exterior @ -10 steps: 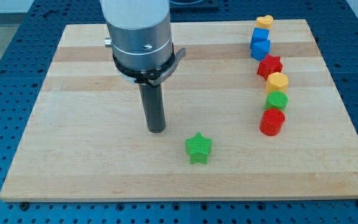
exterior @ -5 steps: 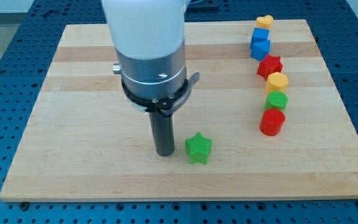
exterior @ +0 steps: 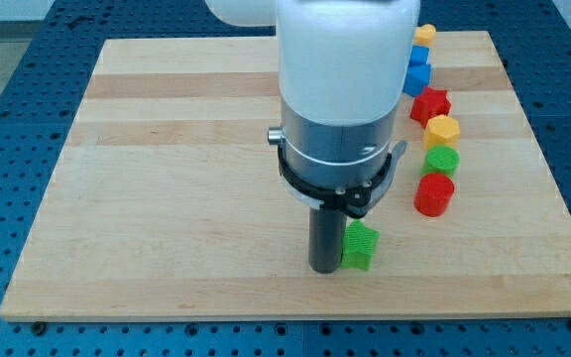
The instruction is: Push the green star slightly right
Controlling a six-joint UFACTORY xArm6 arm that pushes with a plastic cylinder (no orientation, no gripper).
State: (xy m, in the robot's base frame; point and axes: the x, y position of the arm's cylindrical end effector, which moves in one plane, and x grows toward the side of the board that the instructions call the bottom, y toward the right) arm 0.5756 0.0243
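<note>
The green star [exterior: 360, 246] lies on the wooden board [exterior: 167, 198] near the view's bottom, right of centre. My tip [exterior: 325, 266] stands right against the star's left side, touching it. The arm's body hides part of the star's left and top edge.
A column of blocks runs down the view's right side: a yellow block [exterior: 424, 34], a blue block [exterior: 417, 71], a red star [exterior: 430, 104], a yellow hexagon [exterior: 442, 129], a green block [exterior: 441, 160] and a red cylinder [exterior: 434, 194]. The red cylinder lies up and right of the green star.
My tip has moved right and down to the star's left side. The green star has slid to the right, closer to the red cylinder.
</note>
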